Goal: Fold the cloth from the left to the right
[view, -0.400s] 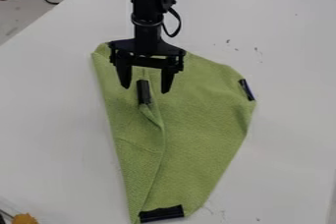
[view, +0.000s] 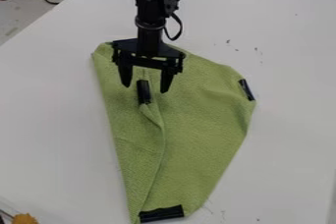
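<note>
White tabletop (view: 289, 129) under a partly folded green cloth (view: 203, 120), jaws wide apart above, near a black strip (view: 144, 92).

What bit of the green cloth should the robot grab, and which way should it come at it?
I'd pick the narrow black strip at the corner of the green cloth that's folded over, coming down from above. In this view it lies lengthwise between the gripper's open fingers, so they could probably pinch its long sides.

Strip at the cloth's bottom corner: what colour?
The strip is black, set against the green cloth; camera view shows it best.
</note>
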